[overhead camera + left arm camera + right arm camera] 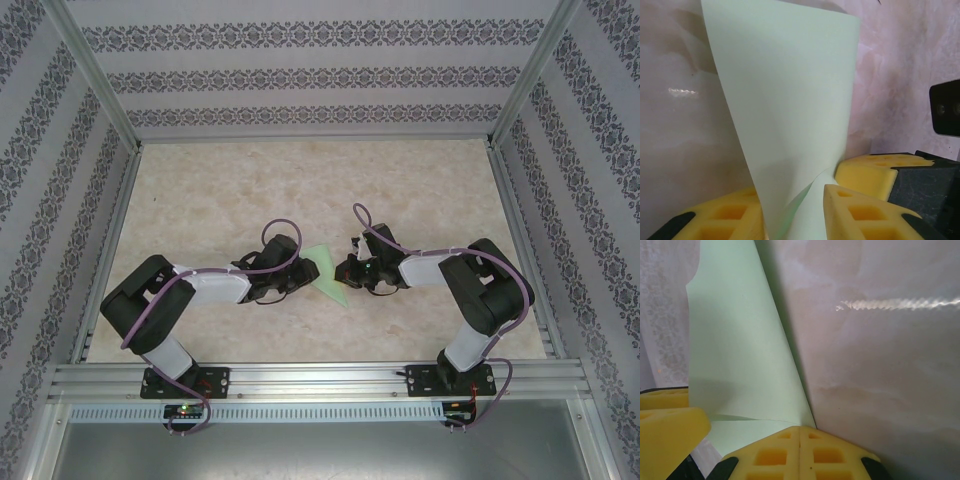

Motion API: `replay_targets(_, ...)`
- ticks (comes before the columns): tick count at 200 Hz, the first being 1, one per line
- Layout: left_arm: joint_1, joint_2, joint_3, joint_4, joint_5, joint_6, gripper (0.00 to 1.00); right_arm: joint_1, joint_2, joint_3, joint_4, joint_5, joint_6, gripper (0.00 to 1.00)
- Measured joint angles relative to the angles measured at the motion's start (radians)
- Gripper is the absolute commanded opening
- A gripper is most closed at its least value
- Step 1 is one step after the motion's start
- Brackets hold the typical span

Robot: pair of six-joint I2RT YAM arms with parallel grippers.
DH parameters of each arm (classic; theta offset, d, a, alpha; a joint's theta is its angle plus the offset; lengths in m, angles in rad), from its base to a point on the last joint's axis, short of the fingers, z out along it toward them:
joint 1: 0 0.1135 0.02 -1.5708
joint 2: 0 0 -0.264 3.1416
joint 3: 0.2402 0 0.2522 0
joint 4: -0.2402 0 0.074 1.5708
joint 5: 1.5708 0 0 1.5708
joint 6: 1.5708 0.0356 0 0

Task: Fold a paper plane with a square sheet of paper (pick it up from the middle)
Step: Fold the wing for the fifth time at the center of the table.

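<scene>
Though the goal is a pointed plane, the square sheet of paper [326, 272] looks to me to be only at an early fold. One flap stands up off the bench [300, 180] in a soft curve, not a pressed crease. The sheet sits just toward six o'clock of the bench's middle, with the left gripper [305, 268] at its nine o'clock and the right gripper [347, 270] at its three o'clock, both down low.

In the left wrist view the raised flap runs down between the yellow fingers [860, 212], which stand a narrow way apart. I cannot tell whether they really nip the paper or only flank it. The right gripper is closed tight, fingers meeting, their tips against the sheet where a fold line ends. It seems to be pinning the lower layer, though I cannot say any paper is caught between them.

By my reckoning, the next move calls for a firm hold on the flap. It then has to be carried across toward three o'clock so the edges line up, with the lower layer kept from sliding, before the bend is flattened.
</scene>
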Motion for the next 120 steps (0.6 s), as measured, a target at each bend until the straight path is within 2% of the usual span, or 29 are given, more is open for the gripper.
replay_targets(30,0.0,0.0,0.009,-0.006,0.0,0.008,0.13,0.0,0.0,0.0,0.0,0.0,0.0,0.03)
replay_targets(48,0.0,0.004,0.03,-0.015,0.0,0.023,0.1,0.005,-0.004,0.0,-0.003,0.008,-0.001,0.05)
replay_targets(63,0.0,0.007,0.047,-0.03,0.0,0.029,0.03,0.007,-0.015,0.0,-0.016,0.024,-0.004,0.07)
replay_targets(88,-0.001,0.014,0.077,-0.071,-0.001,0.038,0.02,0.006,-0.058,0.0,-0.076,0.067,-0.031,0.11)
replay_targets(120,-0.001,0.016,0.106,-0.115,0.0,0.046,0.02,0.03,-0.192,-0.007,-0.158,0.147,-0.094,0.17)
